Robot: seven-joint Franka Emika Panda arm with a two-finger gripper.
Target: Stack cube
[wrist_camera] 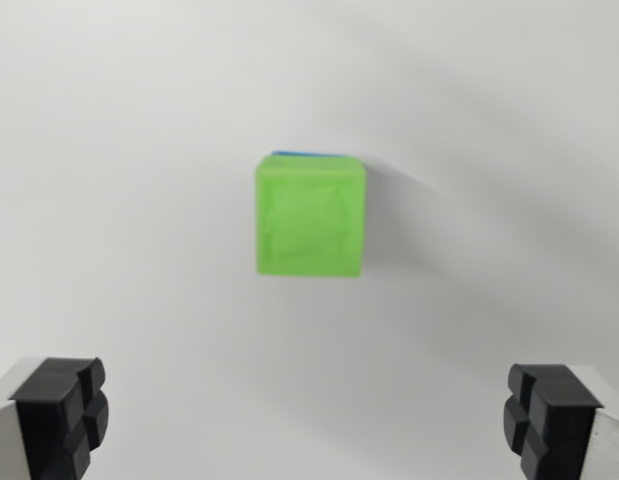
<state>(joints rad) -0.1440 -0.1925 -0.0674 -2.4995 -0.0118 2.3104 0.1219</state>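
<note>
A green cube [310, 215] fills the middle of the wrist view, seen from straight above and slightly blurred. A thin blue edge [311, 153] of another cube shows just past its far side, so the green cube sits on top of a blue one. My gripper [307, 420] hangs above them, open wide, with nothing between its fingers. One black fingertip [61, 410] shows at the bottom left corner and the other fingertip [547, 412] at the bottom right. Both are well apart from the cubes.
A plain white table surface [109, 150] surrounds the cubes on all sides. A soft shadow [409, 185] falls to the right of the stack.
</note>
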